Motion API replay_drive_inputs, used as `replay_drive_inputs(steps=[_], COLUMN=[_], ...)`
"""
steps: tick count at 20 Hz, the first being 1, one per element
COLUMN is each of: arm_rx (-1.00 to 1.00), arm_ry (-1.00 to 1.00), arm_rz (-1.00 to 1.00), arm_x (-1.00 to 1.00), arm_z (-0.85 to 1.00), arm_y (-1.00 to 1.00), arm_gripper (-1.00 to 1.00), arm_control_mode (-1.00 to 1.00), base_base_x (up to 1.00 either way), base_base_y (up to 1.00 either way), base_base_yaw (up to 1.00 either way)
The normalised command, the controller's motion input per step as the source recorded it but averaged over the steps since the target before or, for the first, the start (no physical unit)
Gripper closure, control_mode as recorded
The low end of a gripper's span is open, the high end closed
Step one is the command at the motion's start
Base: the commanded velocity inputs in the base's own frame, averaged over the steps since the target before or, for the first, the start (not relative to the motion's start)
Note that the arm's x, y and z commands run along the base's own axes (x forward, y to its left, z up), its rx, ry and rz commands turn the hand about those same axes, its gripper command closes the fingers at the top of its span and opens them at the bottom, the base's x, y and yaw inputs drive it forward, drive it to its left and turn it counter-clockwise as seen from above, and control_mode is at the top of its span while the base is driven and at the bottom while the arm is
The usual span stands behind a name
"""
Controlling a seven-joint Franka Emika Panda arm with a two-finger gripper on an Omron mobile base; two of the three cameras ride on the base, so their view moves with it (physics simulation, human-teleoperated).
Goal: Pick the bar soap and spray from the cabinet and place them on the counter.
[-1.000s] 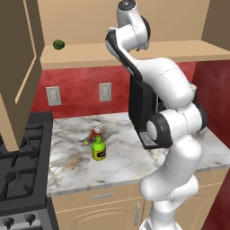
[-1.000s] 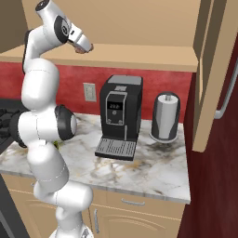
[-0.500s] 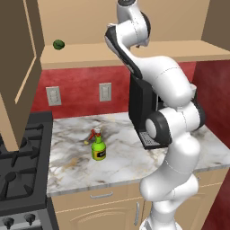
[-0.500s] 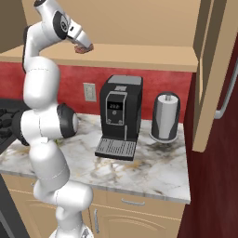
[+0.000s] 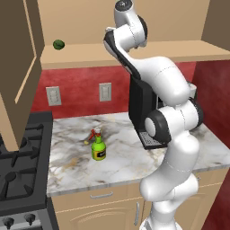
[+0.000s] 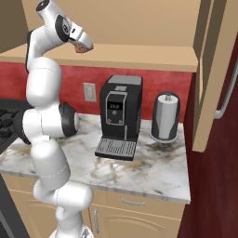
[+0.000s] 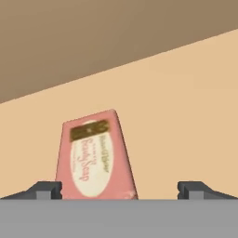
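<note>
Your gripper (image 7: 119, 188) stands spread wide with nothing between the fingertips (image 7: 46, 188). The bar soap (image 7: 94, 155) lies flat on the cabinet (image 5: 134, 51) shelf directly ahead, left of centre in the hand view, nearer the left tip than the right. Its long axis runs away from the hand, roughly along the approach line, so the jaws would straddle its narrow width. The spray (image 5: 98, 147) already stands on the counter (image 5: 67, 166).
</note>
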Motion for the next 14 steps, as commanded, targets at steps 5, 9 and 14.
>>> replay_drive_inputs(steps=[5, 9, 14], arm_rx=[-0.06, -0.05, -0.09], arm_ry=[-0.05, 0.00, 0.06], arm_rz=[0.02, 0.02, 0.03], arm_x=[0.40, 0.24, 0.00], arm_z=[-0.11, -0.15, -0.42], arm_y=[0.00, 0.00, 0.00], arm_gripper=[-1.00, -1.00, -1.00], arm_control_mode=[-1.00, -1.00, -1.00], base_base_x=[0.00, 0.00, 0.00], base_base_y=[0.00, 0.00, 0.00], base_base_yaw=[0.00, 0.00, 0.00])
